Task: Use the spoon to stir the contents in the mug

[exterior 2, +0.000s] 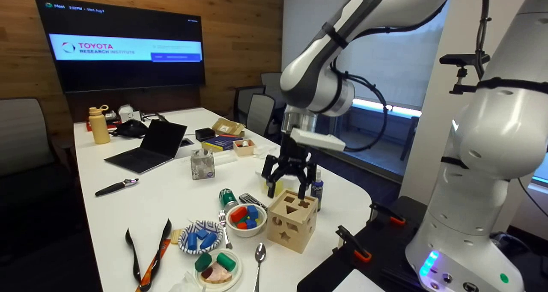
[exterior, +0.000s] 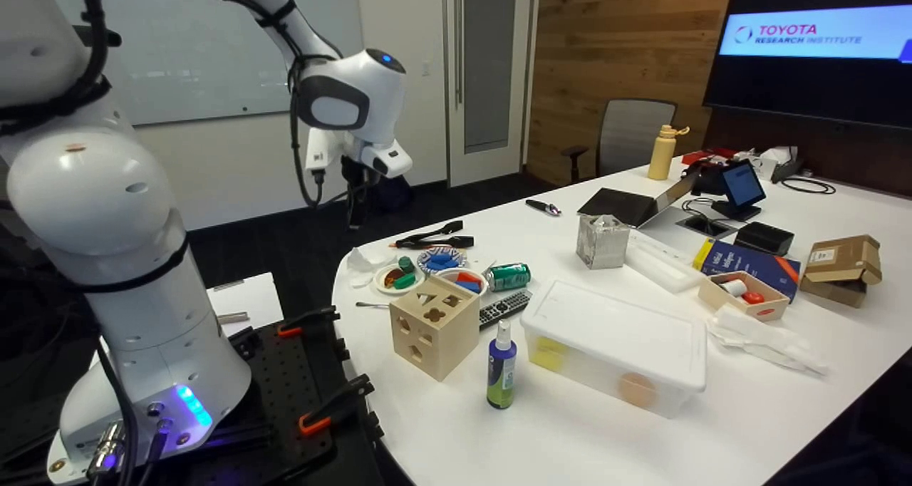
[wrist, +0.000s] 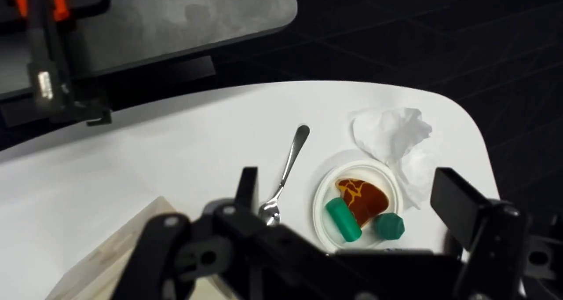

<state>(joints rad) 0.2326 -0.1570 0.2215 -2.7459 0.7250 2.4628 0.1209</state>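
A silver spoon (wrist: 288,163) lies flat on the white table (wrist: 198,159), with its bowl partly hidden by a gripper finger in the wrist view. It also shows in both exterior views (exterior: 372,305) (exterior 2: 259,257). My gripper (wrist: 345,190) is open and empty, with the plate seen between its fingers and the spoon beside one finger. In an exterior view, the gripper (exterior 2: 287,192) hangs above the table, apart from the spoon. In an exterior view, it (exterior: 356,219) is small and dark. No mug shows in any view.
A wooden shape-sorter box (exterior 2: 295,232) stands near the spoon. Close by are a white bowl of blocks (exterior 2: 247,233), a patterned bowl (exterior 2: 184,242), a plate (wrist: 320,214) with green blocks, a fork (exterior 2: 224,230), a can (exterior: 509,276), and tongs (exterior: 434,240). Crumpled tissue (wrist: 391,133) lies beside the plate.
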